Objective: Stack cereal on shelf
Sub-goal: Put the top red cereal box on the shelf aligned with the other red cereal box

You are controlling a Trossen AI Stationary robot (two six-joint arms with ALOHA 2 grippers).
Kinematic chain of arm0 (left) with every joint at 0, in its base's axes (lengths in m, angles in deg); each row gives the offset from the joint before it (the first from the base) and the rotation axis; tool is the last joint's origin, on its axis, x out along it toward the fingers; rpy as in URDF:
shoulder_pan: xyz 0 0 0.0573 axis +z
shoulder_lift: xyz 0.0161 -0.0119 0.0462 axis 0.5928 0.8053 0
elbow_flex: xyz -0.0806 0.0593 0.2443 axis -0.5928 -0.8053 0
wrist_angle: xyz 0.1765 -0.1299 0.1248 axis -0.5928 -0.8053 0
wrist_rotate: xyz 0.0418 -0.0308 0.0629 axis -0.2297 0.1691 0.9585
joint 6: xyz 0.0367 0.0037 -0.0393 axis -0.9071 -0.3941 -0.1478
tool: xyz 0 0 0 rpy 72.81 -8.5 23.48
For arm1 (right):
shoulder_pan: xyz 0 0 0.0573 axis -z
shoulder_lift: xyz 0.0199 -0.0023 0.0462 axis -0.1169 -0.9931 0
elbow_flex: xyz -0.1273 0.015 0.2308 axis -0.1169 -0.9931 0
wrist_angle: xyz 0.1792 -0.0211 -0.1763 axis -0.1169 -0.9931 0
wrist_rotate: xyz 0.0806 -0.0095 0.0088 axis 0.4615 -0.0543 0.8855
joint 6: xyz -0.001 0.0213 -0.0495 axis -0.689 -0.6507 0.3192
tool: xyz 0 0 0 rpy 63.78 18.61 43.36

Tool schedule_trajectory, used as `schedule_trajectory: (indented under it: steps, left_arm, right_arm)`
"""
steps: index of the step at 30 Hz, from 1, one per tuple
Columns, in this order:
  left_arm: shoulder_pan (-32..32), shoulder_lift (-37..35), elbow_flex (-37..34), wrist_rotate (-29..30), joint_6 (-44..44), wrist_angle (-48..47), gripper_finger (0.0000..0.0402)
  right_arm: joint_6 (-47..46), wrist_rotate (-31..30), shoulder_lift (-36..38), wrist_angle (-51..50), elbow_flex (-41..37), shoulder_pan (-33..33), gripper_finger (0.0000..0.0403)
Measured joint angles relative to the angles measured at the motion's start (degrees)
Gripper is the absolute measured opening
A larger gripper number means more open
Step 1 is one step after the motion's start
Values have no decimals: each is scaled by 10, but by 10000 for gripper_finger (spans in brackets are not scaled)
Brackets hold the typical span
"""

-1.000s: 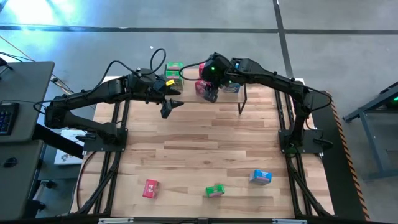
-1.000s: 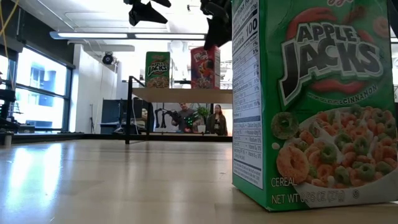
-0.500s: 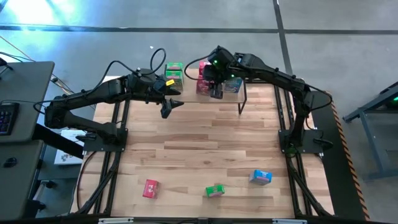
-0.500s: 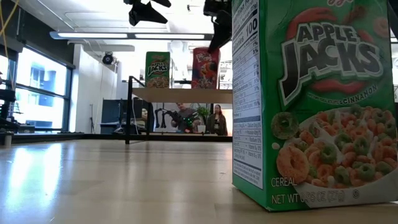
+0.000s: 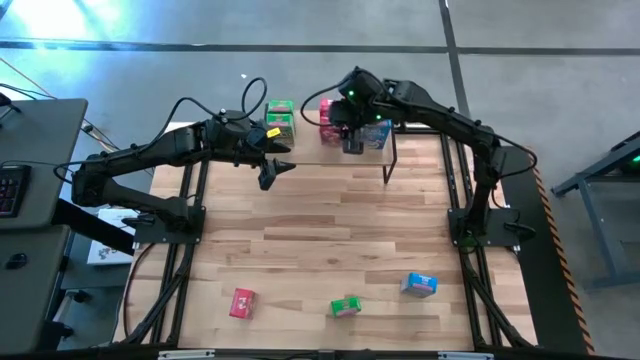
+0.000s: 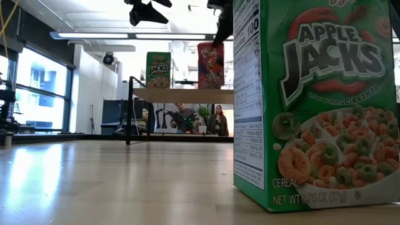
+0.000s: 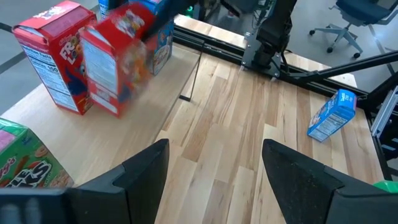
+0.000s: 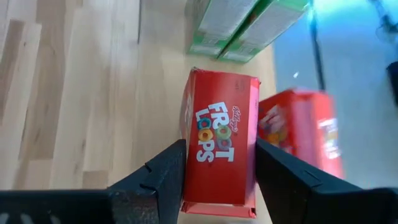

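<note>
**Red box held over the shelf**

A printed cardboard red box (image 8: 221, 152) is pinched by the right pincer (image 5: 350, 135) above the shelf (image 5: 385, 153), a light wooden board on thin black legs. On the shelf, two green boxes (image 5: 280, 118), another red one (image 7: 55, 57) and blue ones are seen. Three boxes lie on the desk (image 5: 320, 240): red, green, blue. The left pincer (image 7: 214, 171) is spread, empty, near the shelf.

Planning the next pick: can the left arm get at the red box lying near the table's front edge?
Probably yes. The left gripper hangs open and empty beside the shelf, and the red box lies alone on bare tabletop, on the left arm's side, with nothing between them. It is a long stretch, though.
</note>
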Motion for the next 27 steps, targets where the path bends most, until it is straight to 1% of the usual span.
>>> schedule_trajectory:
  steps: [8,16,20,22,27]
  left_arm:
    - [0,0,0,0,0,0,248]
    - [0,0,0,0,0,0,248]
    - [0,0,0,0,0,0,248]
    - [0,0,0,0,0,0,248]
    - [0,0,0,0,0,0,248]
  right_arm:
    - [14,7,-1,-3,4,3,174]
    - [4,23,-8,2,1,8,174]
    - [3,25,-8,28,1,10,174]
    - [3,33,-9,27,1,10,174]
    - [-2,30,-23,22,1,11,174]
